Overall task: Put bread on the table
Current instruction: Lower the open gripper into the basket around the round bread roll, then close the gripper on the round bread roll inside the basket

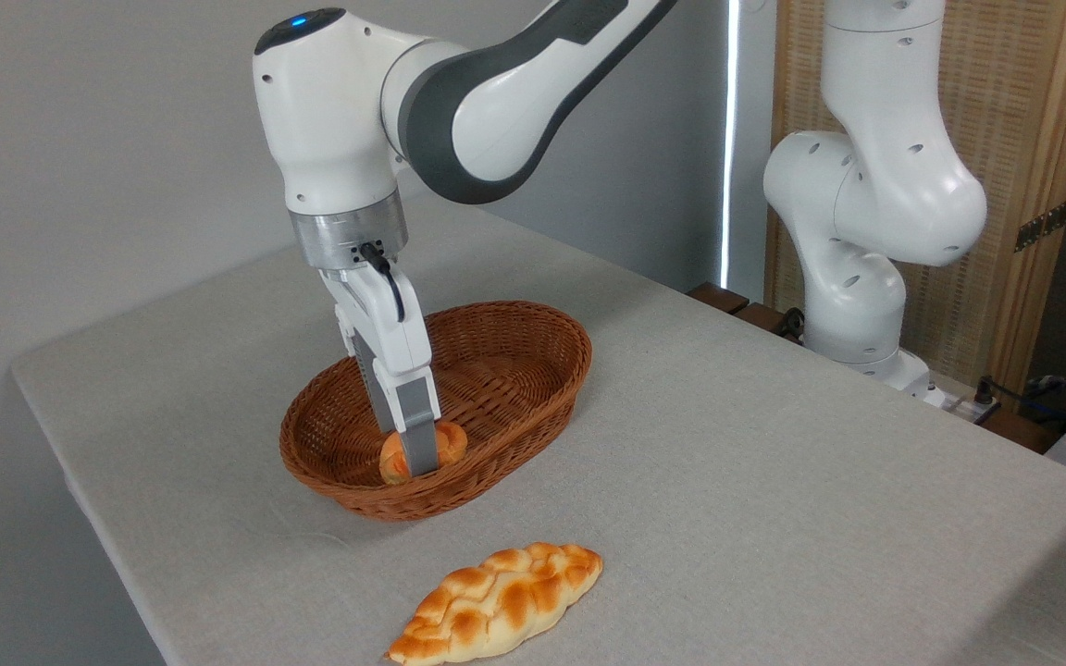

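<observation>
Orange-gold bread (391, 458) sat low in the wicker basket (533, 347), directly between my fingers — my gripper (410, 458) stood vertical, open around it — with bare tabletop (774, 481) lying just past the near rim.

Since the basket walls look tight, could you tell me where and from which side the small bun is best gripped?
Grip the bun across its rounded sides, coming straight down from above: the basket wall blocks side approaches. The gripper already straddles it that way.
</observation>
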You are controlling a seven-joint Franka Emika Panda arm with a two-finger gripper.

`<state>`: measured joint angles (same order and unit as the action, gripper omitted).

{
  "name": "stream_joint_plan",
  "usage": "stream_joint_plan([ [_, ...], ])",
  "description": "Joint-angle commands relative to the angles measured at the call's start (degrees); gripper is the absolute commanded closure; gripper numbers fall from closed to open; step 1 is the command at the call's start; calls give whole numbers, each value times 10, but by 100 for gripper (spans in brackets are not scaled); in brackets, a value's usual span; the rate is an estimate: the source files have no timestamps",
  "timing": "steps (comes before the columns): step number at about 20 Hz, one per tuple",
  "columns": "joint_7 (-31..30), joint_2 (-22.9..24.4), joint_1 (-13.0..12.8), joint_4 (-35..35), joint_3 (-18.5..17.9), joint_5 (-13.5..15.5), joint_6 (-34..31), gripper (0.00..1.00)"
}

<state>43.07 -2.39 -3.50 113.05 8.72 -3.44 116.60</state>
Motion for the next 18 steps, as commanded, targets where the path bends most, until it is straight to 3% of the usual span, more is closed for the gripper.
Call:
stream_joint_plan([
  [1, 7, 2, -8, 13, -2, -15, 17, 0],
  [4, 2, 2, -8, 12, -2, -9, 17, 8],
  [8, 7, 3, -8, 12, -2, -8, 18, 44],
  [10, 8, 3, -8, 12, -2, -8, 17, 55],
  [18, 9, 4, -8, 11, 1, -8, 17, 67],
])
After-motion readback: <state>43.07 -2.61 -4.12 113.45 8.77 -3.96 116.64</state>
